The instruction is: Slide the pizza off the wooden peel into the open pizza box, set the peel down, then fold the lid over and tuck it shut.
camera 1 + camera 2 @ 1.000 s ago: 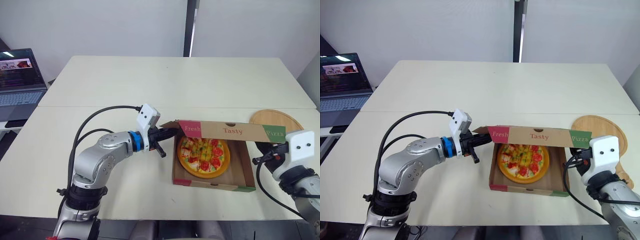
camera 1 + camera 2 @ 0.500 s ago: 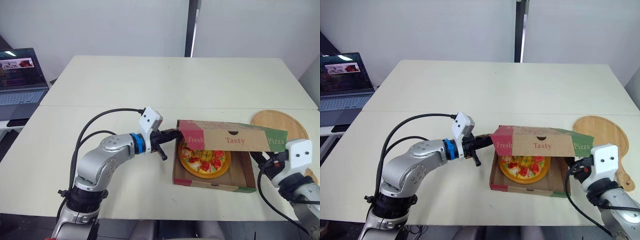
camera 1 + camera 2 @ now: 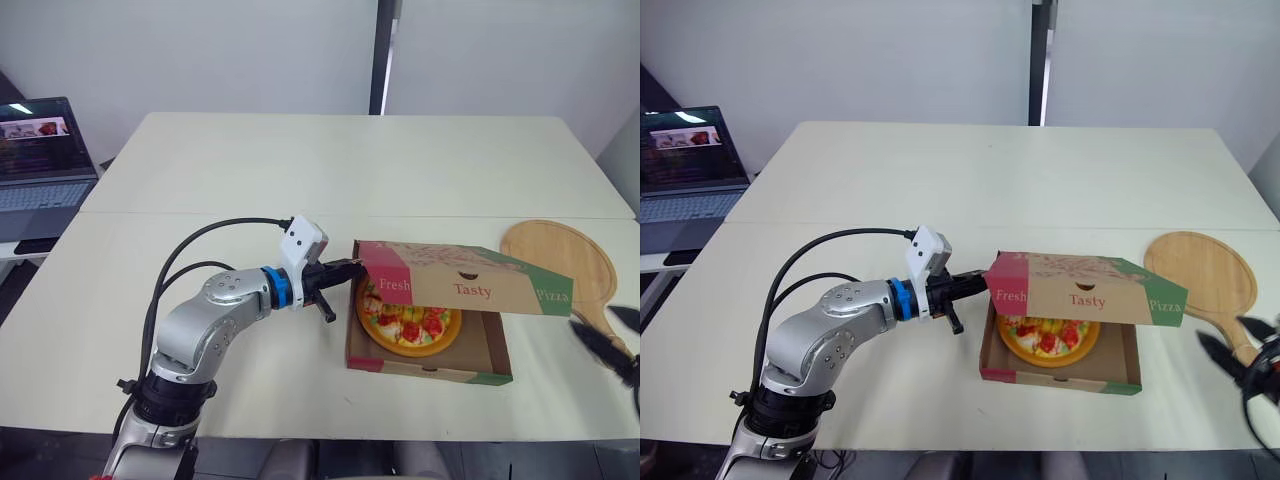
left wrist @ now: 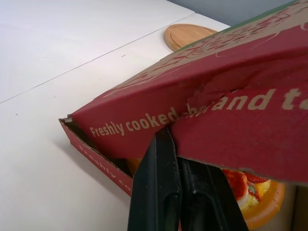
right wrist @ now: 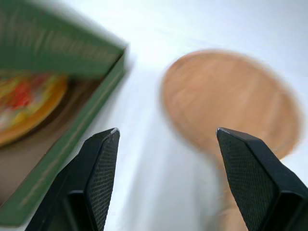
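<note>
The left claw is closed on the left corner of the half-folded lid of the printed cardboard pizza box. The right claw is wide open and empty (beside the box). The round topped pizza lies inside. Held at one corner, the lid may twist and miss the tuck. One pizza, one box, one round wooden peel, two claws.

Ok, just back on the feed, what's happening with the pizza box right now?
The pizza is in the box and the peel lies on the table to its right. The left claw pinches the left corner of the lid, which is folded partway over the pizza, not yet tucked shut. The right claw is open, clear of the box, near the peel's handle.
</note>
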`<control>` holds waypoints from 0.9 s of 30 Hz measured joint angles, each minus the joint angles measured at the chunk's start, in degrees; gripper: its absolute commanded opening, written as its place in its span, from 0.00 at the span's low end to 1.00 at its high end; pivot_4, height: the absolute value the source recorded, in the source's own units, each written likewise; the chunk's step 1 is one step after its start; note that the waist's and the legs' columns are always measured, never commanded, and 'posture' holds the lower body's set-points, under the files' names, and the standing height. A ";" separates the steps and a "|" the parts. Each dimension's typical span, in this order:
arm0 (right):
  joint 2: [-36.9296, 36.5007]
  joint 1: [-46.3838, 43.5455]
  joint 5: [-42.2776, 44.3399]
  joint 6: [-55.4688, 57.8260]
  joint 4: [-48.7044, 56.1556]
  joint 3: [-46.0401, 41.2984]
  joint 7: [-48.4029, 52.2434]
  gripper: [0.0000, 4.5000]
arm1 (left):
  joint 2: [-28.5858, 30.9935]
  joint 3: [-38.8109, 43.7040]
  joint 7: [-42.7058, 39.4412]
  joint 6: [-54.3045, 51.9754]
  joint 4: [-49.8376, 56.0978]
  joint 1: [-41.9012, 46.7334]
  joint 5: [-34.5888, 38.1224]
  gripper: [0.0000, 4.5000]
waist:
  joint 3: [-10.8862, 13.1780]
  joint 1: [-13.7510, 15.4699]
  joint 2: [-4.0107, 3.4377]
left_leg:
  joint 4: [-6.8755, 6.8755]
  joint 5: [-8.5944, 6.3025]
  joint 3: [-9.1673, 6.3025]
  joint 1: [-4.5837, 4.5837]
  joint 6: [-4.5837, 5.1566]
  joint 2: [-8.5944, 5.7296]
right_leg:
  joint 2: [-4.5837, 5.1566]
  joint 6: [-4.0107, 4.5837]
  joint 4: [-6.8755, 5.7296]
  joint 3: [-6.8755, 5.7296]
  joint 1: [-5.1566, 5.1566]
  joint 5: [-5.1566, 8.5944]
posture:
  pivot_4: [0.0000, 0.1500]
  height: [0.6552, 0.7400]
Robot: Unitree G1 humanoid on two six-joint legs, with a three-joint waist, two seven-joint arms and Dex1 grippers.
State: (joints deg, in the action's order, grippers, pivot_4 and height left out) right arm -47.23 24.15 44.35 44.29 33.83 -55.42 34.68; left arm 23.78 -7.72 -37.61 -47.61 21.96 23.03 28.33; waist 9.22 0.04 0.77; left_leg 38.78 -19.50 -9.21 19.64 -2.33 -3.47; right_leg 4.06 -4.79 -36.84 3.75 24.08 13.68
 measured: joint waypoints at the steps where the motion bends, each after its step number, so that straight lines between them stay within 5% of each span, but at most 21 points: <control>1: -1.44 -2.12 0.79 0.49 -0.74 -0.75 -0.31 0.56 | 0.02 -0.05 -0.01 0.30 0.01 -0.04 -0.14 0.00 | 0.00 0.02 0.00 | -0.02 0.00 -0.05 0.00 0.00 0.04 | -0.03 0.01 0.00 -0.05 0.00 0.01 | 1.00 0.93; 8: -10.19 -19.71 6.55 4.60 -2.85 7.53 -2.66 0.01 | 0.31 -0.82 -0.27 1.34 -0.04 -0.28 -0.72 0.00 | 0.02 0.15 0.04 | 0.02 0.07 -0.07 0.08 -0.12 0.02 | -0.01 0.01 0.02 -0.06 0.01 0.00 | 1.00 0.93; 14: -14.24 -27.19 8.42 6.82 1.02 21.36 -2.21 0.01 | 0.99 -1.49 -1.15 2.76 -0.03 -0.46 -1.24 0.00 | 0.03 0.33 0.05 | 0.03 0.07 -0.12 0.15 -0.12 0.02 | 0.01 0.01 0.05 -0.11 0.05 0.00 | 1.00 0.93; 17: -15.30 -28.31 7.81 6.94 1.77 25.78 -1.11 0.00 | 1.53 -1.47 -2.64 2.92 -0.03 -0.50 -0.55 0.14 | 0.03 0.41 0.05 | 0.04 0.07 -0.12 0.15 -0.12 0.02 | 0.01 0.01 0.06 -0.11 0.06 0.00 | 1.00 0.93; 27: -15.43 -30.49 4.27 6.52 0.87 29.77 1.44 0.00 | 10.09 1.43 -15.15 3.29 -1.52 -0.43 5.24 0.87 | 0.03 0.09 0.04 | 0.03 0.07 -0.10 0.14 -0.12 0.04 | 0.00 0.01 0.02 -0.13 0.11 0.00 | 1.00 0.93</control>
State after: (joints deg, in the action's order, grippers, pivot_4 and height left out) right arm -62.66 -6.34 48.62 50.81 34.70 -25.65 36.12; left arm 33.87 -6.29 -52.75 -44.32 20.45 22.60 33.57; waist 9.25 0.13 0.81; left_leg 38.81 -19.44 -9.31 19.77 -2.44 -3.42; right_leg 4.06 -4.78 -36.82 3.62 24.19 13.68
